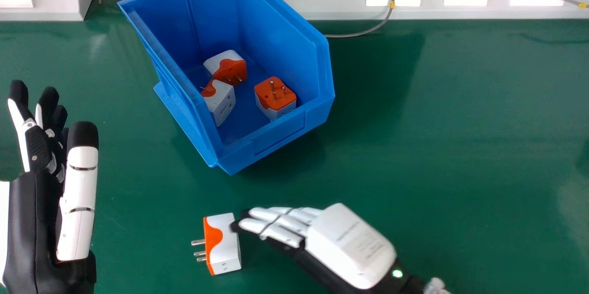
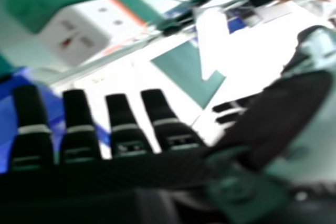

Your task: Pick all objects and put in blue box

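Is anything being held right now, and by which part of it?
Nothing is held. The white-and-orange plug adapter lies on the green table by the fingertips of the open right hand; the left hand is empty too.

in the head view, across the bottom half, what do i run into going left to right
The robot's left hand → the white and orange plug adapter, its prongs pointing left → the robot's right hand, its fingers towards the adapter.
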You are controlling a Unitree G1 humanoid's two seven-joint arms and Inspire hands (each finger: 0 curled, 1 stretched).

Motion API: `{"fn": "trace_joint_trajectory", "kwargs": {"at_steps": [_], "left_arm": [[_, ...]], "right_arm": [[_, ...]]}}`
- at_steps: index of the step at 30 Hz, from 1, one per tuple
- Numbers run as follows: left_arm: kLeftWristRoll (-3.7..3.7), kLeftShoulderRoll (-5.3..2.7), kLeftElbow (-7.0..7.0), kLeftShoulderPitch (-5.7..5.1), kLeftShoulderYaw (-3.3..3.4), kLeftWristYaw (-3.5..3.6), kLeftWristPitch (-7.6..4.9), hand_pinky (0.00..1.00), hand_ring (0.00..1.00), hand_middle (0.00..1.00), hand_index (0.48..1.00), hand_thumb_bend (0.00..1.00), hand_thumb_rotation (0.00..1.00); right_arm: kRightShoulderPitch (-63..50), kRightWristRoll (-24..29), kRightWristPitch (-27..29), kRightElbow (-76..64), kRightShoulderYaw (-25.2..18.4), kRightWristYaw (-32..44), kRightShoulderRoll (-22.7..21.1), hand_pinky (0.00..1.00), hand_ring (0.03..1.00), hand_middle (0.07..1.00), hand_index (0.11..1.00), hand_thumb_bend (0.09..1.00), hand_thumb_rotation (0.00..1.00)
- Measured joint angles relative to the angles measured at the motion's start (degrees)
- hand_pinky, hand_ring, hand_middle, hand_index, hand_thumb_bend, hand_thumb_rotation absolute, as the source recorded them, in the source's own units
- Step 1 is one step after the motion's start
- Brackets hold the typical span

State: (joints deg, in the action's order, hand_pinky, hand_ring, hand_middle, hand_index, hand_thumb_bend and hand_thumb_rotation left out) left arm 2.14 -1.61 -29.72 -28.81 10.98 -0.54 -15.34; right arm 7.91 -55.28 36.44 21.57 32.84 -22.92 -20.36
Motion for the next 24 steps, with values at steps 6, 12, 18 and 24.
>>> {"fn": "trace_joint_trajectory", "kwargs": {"at_steps": [6,12,18,24], "left_arm": [[-0.03,0.18,0.08,0.37,0.21,0.06,0.05,1.0,1.0,1.0,1.0,0.57,0.86],[0.24,0.42,0.46,0.39,0.45,0.44,-0.02,1.0,1.0,1.0,1.0,0.57,0.86],[0.91,0.49,0.67,0.44,0.78,1.29,-0.1,1.0,1.0,1.0,1.0,0.56,0.85],[0.84,0.45,0.76,0.4,0.86,1.33,-0.12,1.0,1.0,1.0,1.0,0.56,0.84]], "right_arm": [[4.99,-1.61,-1.92,4.11,2.04,-0.81,3.33,0.69,0.817,0.873,0.852,0.425,0.81],[9.69,-1.75,-3.69,6.26,4.02,-0.84,7.31,0.67,0.809,0.863,0.839,0.425,0.75],[11.82,-1.69,-5.34,7.22,5.28,-0.78,8.57,0.65,0.802,0.857,0.835,0.425,0.76],[13.07,-1.7,-7.21,7.97,6.27,-0.43,9.21,0.64,0.8,0.857,0.833,0.425,0.75]]}}
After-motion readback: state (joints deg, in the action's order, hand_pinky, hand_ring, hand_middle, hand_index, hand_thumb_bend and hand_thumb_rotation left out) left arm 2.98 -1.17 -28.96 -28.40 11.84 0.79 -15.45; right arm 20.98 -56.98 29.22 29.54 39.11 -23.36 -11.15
